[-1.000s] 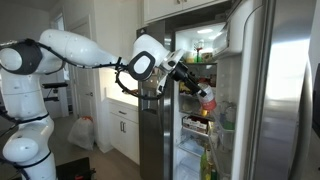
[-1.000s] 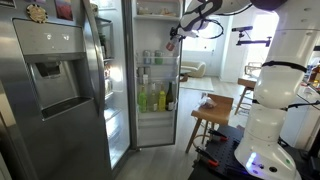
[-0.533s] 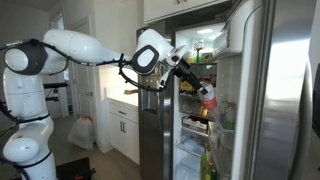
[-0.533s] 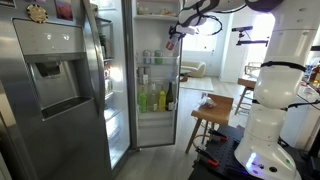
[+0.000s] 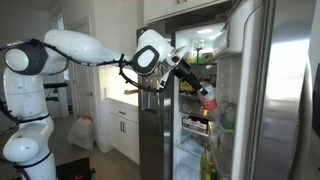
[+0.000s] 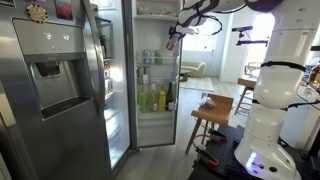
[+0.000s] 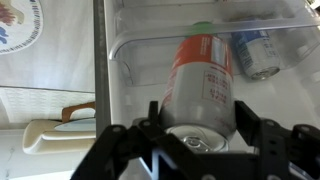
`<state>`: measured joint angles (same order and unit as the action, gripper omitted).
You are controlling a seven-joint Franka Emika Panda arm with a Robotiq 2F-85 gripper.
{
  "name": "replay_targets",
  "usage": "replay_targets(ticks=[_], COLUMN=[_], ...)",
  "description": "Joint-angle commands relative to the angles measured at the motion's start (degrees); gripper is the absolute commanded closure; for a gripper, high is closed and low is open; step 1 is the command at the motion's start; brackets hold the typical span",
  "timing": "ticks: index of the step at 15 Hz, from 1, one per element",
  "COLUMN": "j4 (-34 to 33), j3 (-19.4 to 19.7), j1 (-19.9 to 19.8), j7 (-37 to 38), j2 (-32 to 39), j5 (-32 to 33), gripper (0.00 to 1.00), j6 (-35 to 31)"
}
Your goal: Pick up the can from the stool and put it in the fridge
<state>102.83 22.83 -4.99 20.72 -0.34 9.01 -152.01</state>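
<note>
1. The fridge (image 6: 52,90) fills the side of the room. It is stainless steel with a dispenser in one door, and the other door stands open on lit shelves.
2. The white robot arm (image 5: 85,47) stretches out level from its base toward the open compartment, with the wrist at the fridge's edge.
3. A wooden stool (image 6: 212,112) stands on the floor just beside the robot's base, well below the arm.
4. A row of green and yellow bottles (image 6: 155,99) stands in a rack on the inside of the open fridge door, lower than the wrist.
5. The gripper (image 7: 198,130) is by the inner side of the open fridge door at upper-shelf height. Its dark fingers (image 7: 150,122) press against both sides of the can, clamped on it.
6. The can (image 7: 203,85) is reddish-orange with a pale label. It sits in that grip with its silver top toward the wrist camera, in front of a clear bin. I cannot tell whether it touches a shelf.
7. A blue and white can (image 7: 256,50) lies beyond it, in the clear bin.
</note>
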Motion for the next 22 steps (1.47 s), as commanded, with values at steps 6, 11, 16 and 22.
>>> replay_targets(ticks=[6, 11, 16, 22], j4=[-5.0, -10.2, -14.7, -19.2], j3=[0.3, 0.4, 0.8, 2.3], j1=[0.1, 0.2, 0.1, -0.3], j7=[1.5, 1.0, 0.9, 1.2], j2=[4.8, 8.4, 12.1, 17.1], j5=[3.0, 3.3, 3.6, 3.7], gripper=[0.51, 0.51, 0.51, 0.51], j6=[2.0, 3.8, 4.2, 2.8])
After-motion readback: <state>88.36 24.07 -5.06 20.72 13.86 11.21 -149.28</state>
